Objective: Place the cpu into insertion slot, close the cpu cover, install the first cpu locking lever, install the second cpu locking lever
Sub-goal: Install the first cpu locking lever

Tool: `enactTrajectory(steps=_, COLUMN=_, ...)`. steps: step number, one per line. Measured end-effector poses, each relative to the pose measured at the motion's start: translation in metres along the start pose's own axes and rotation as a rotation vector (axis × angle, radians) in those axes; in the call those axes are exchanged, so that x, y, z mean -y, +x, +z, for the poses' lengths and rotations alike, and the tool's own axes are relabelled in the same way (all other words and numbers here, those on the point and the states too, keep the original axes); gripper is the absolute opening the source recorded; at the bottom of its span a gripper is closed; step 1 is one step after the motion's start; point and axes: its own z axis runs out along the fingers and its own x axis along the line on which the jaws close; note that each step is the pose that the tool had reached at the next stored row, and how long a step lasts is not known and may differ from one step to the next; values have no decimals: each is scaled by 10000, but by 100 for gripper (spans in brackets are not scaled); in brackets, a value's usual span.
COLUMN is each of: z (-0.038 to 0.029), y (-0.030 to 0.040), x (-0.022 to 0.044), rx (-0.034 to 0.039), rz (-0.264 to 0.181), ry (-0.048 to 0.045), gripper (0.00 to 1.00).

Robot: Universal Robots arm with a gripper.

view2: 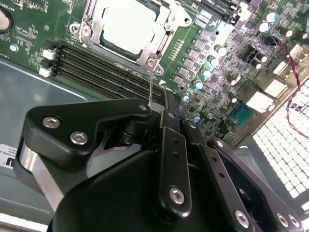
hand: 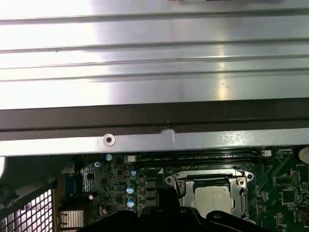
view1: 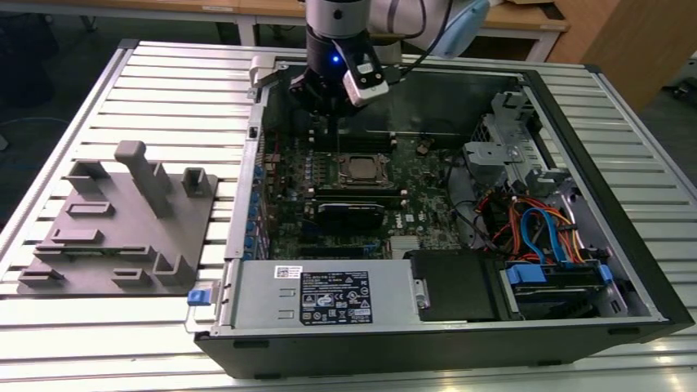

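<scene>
The cpu (view1: 360, 169) lies in its socket on the motherboard, its pale metal face showing in both wrist views (view2: 126, 23) (hand: 212, 199). The grey cpu cover (view2: 145, 54) (hand: 179, 186) lies flat around it. A thin wire locking lever (view2: 151, 82) rises from the socket corner up to my gripper (view2: 166, 99). The gripper (view1: 326, 131) hangs over the board just behind the socket, toward the case's rear wall. Its fingers look shut, and the lever's free end meets them at the side. Whether the lever is clamped is hidden.
Dark memory slots (view2: 96, 67) run beside the socket. The open computer case has a rear wall (hand: 154, 121), a silver power supply (view1: 316, 294) in front and coloured cables (view1: 534, 229) on the exterior view's right. A grey fixture plate (view1: 120, 237) lies on the slatted table at the left.
</scene>
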Motion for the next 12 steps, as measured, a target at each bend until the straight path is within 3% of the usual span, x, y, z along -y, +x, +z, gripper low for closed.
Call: enactTrajectory(steps=12, z=2, y=-16, x=-56, rx=0, rz=1, ry=0, gripper=10)
